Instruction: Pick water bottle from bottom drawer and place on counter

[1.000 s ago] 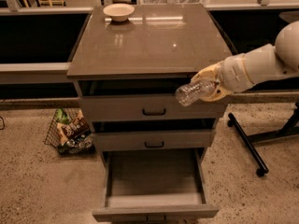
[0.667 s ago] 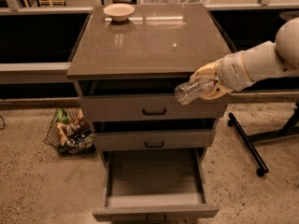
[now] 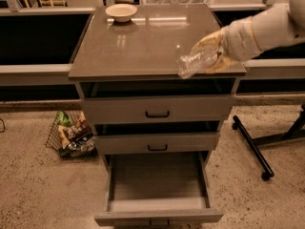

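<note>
The clear ribbed water bottle is held on its side in my gripper, over the front right edge of the counter. The gripper comes in from the right on a white arm and is shut on the bottle's rear half; the bottle's free end points left. The bottom drawer is pulled out below, and its flat grey floor is bare.
A cream bowl sits at the counter's back left. Two upper drawers with black handles are slightly open. A wire basket of snack packets stands on the floor at left. A black wheeled stand leg lies at right.
My gripper has lifted the bottle from in front of the top drawer up to the level of the counter's front right edge.
</note>
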Robot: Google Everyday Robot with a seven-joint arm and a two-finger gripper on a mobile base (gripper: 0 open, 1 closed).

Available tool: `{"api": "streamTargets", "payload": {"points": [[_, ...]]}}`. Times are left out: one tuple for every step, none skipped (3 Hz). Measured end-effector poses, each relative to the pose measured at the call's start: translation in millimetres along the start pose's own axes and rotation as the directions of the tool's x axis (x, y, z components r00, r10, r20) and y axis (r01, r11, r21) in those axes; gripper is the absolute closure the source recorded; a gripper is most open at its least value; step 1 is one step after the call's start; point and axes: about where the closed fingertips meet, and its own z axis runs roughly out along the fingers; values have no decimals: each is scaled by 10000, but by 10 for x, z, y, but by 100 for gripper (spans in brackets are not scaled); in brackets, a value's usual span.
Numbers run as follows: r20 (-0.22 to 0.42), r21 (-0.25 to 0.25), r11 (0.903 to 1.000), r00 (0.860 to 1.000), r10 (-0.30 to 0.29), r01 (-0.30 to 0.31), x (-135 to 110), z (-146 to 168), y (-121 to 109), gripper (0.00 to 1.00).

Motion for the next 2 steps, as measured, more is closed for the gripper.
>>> {"api": "streamTargets", "payload": {"points": [[126,669,9977,9999,-71,63,150,-94,-524,100],[-111,1081,9940,9998,-182,193,217,-237,-707,100]]}}
